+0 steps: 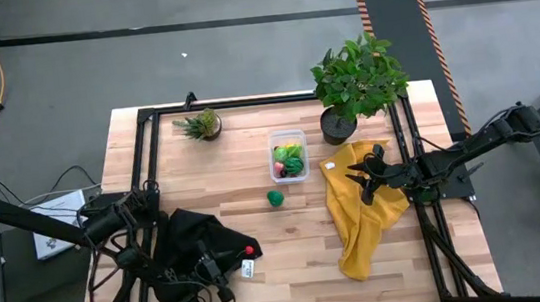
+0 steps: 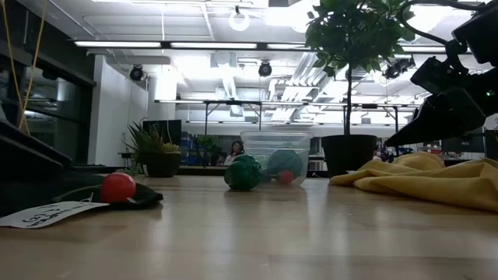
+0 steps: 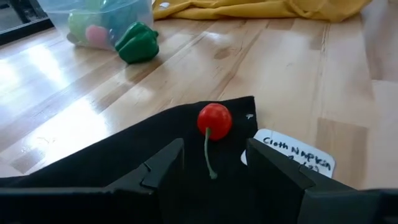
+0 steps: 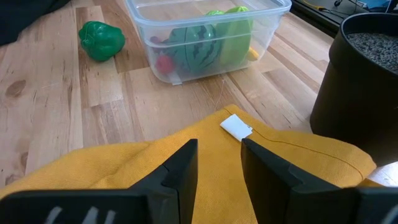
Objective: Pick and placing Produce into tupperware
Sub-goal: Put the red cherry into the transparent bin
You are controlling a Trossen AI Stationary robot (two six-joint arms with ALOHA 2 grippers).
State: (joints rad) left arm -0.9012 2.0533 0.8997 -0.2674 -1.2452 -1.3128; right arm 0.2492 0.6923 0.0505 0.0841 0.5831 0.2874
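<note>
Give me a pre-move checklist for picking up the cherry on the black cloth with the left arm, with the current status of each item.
1. Cherry free to grasp: ok, it lies alone on the black cloth, stem toward the left gripper.
2. Left gripper open and empty: ok, the fingers stand apart with nothing between them.
3. Gripper lined up: ok, the cherry sits ahead of the gap.
4. Tupperware has room: cannot tell, a melon and other pieces already fill much of it.
5. Path to the tupperware: not ok, the green pepper lies on the table in front of it.
6. Right gripper out of the way: ok, it hangs over the yellow cloth.
</note>
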